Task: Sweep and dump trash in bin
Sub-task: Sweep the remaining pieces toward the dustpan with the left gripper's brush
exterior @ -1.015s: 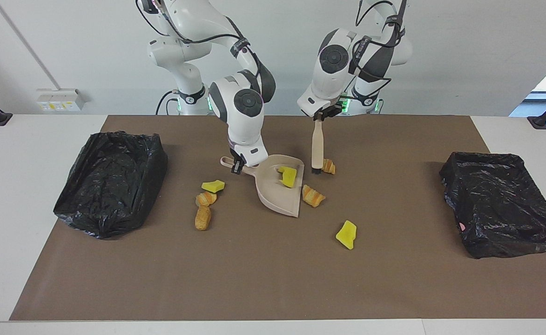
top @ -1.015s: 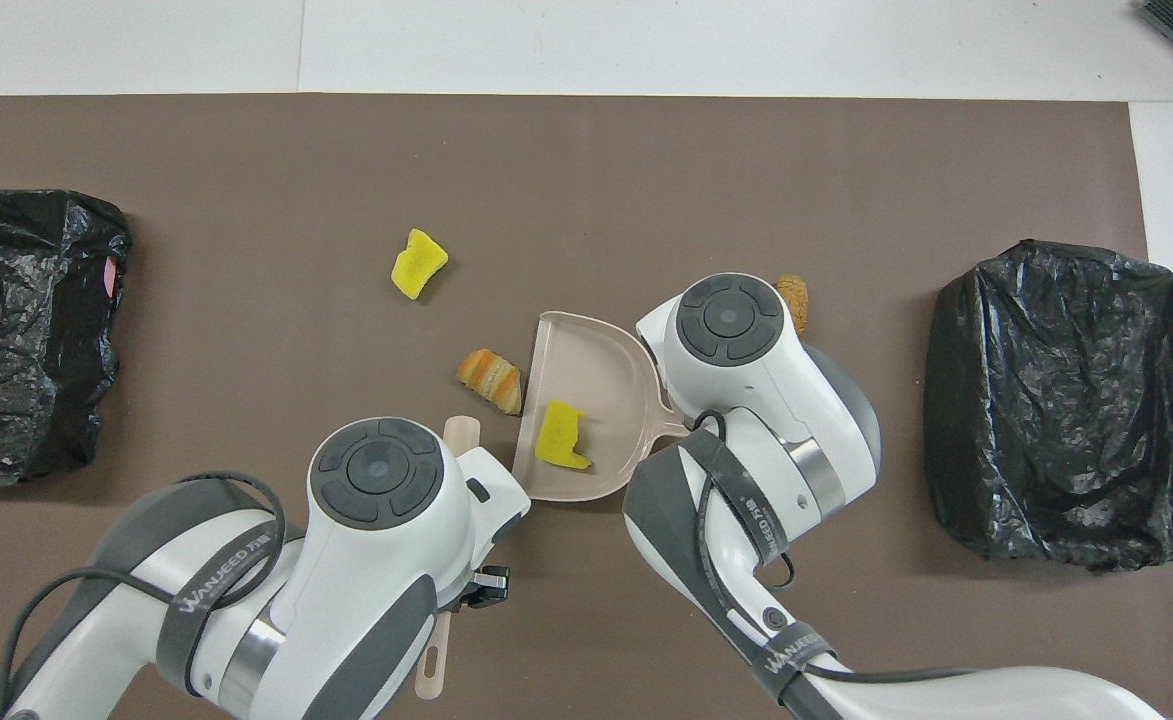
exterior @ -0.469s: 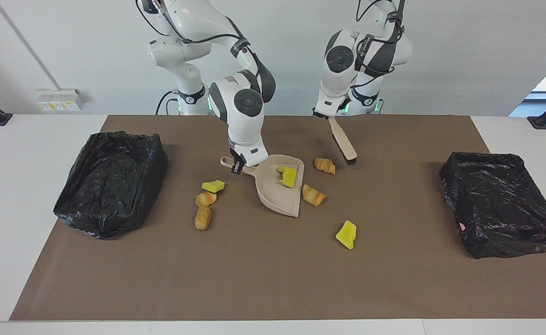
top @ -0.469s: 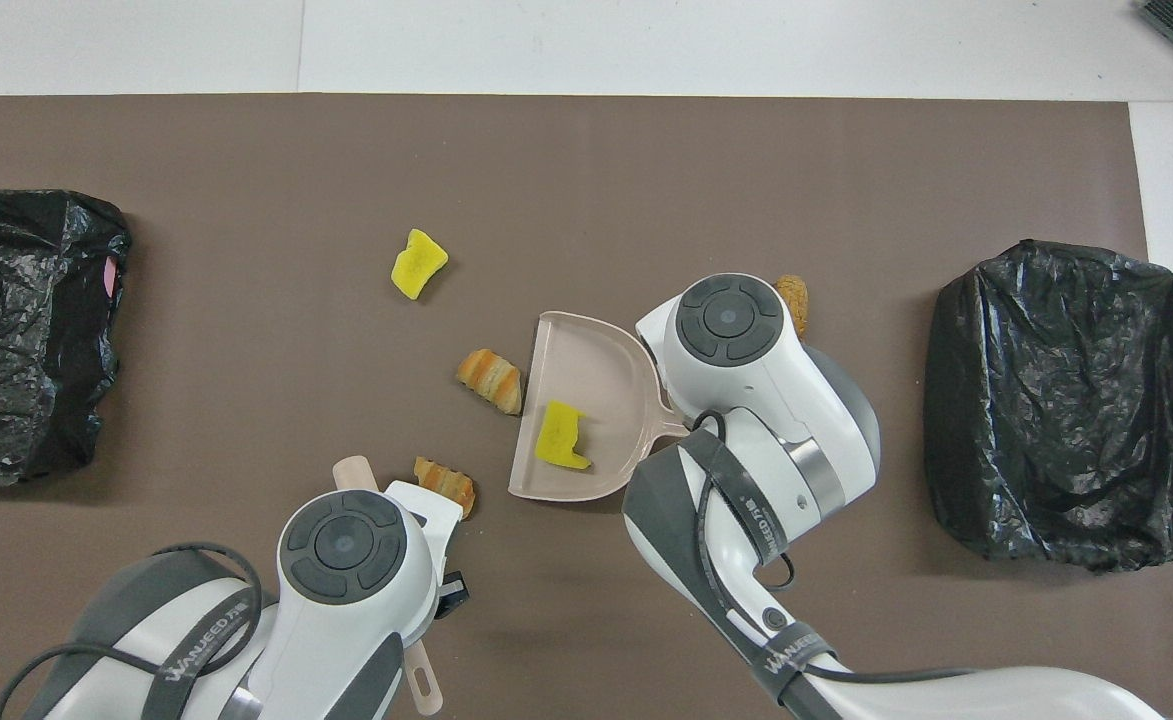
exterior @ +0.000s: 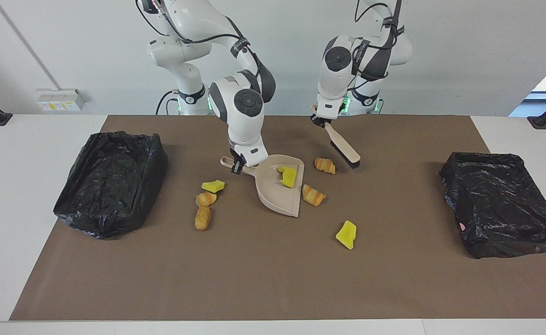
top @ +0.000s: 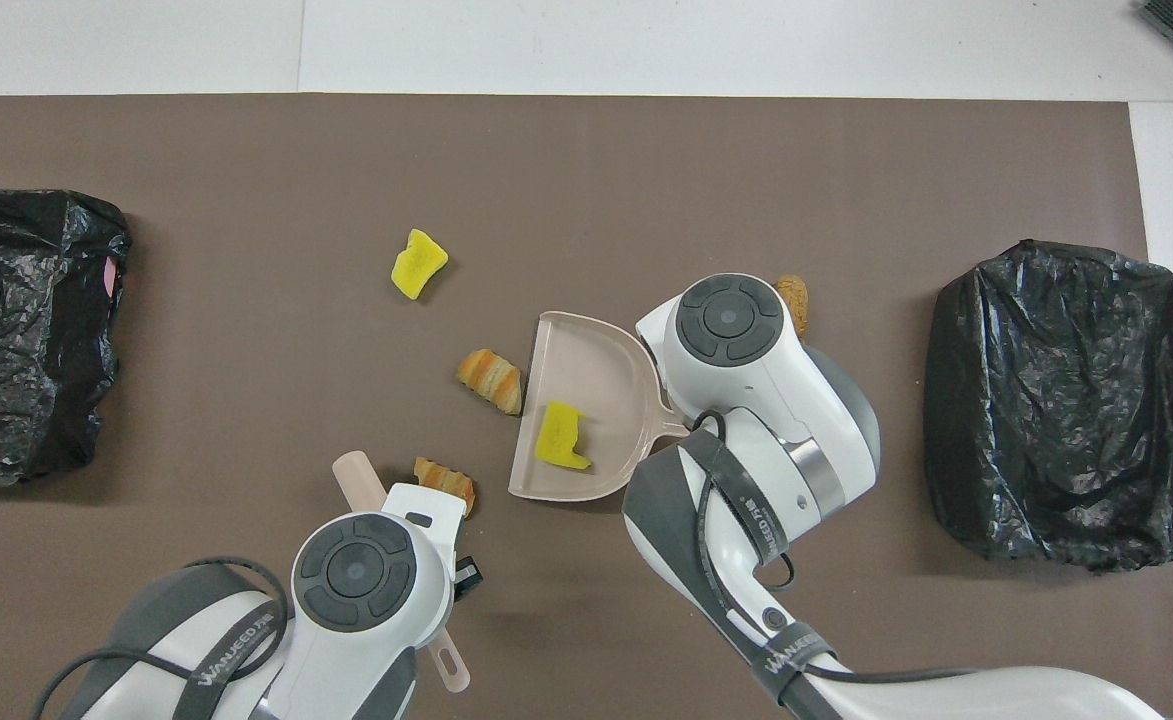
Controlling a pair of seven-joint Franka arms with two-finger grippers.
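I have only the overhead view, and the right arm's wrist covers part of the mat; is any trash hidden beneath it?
Observer: Yes. The facing view shows a yellow sponge chunk and a small pastry lump beside the dustpan, toward the right arm's end.
Operator: Thank you. How is the brush held under the left arm?
Observer: The left gripper holds the brush tilted, bristles low beside another pastry.

Overhead: right arm's white wrist hides the yellow foam chunk (exterior: pixel 213 186) and small brown pastry lump (exterior: pixel 205 198); longer pastry lump (top: pixel 794 303) half covered. Left arm covers most of beige brush (top: pixel 358 478).
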